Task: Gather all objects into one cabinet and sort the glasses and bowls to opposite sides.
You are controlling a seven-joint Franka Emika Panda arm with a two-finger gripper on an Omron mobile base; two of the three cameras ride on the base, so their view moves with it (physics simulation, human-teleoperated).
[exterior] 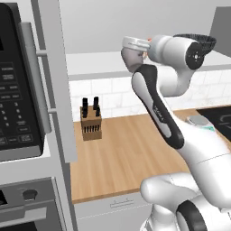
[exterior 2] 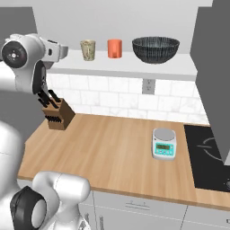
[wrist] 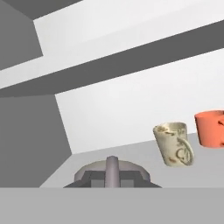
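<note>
**A:** Where's everything sitting?

**B:** From my right base feed, the beige cup (exterior 2: pixel 88 49), orange cup (exterior 2: pixel 114 48) and black bowl (exterior 2: pixel 155 49) stand in a row on the cabinet's white bottom board (exterior 2: pixel 126 67), bowl farthest right.

**A:** And the hand?

**B:** My gripper (wrist: pixel 112 171) is up at the cabinet's left end, fingers closed on a cup's handle. Something grey sits around them: the third cup. The knife block (exterior 2: pixel 57 114) stands on the counter (exterior 2: pixel 112 152).

light: bright, even, rendered | shadows: soft, faint | glare: slight on the arm | focus: slightly soft
</note>
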